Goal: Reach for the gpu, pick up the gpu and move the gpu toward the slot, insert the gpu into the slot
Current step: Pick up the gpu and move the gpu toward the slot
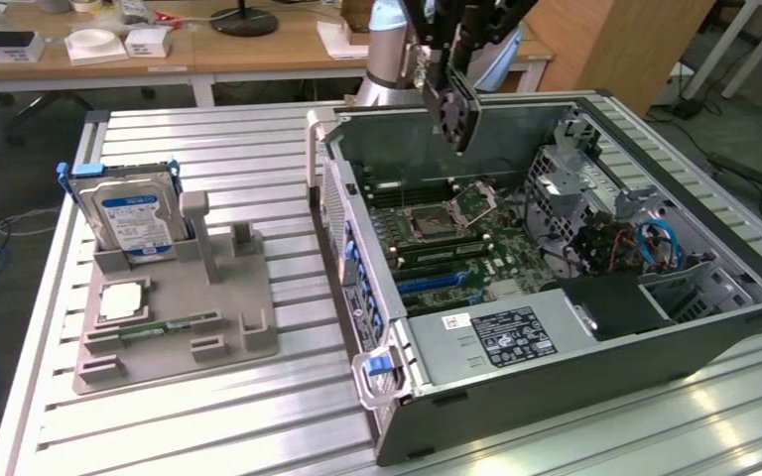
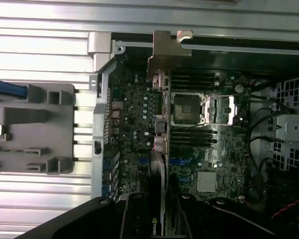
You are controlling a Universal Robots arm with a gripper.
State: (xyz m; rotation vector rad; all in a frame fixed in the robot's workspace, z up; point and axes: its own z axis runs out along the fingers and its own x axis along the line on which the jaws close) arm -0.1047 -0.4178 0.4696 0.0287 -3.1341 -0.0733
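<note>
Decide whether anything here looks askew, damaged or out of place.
Nothing stands out. The flat green gpu card with black cooler hangs in the gripper above the open grey computer case; the blue-labelled silver hard drive stands upright in its grey holder.

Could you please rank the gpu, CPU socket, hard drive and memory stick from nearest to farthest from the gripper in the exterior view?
1. gpu, held in the gripper.
2. CPU socket, on the motherboard below.
3. hard drive, upright on the grey fixture at the exterior view's left.
4. memory stick, standing on its long edge in that fixture.
</note>
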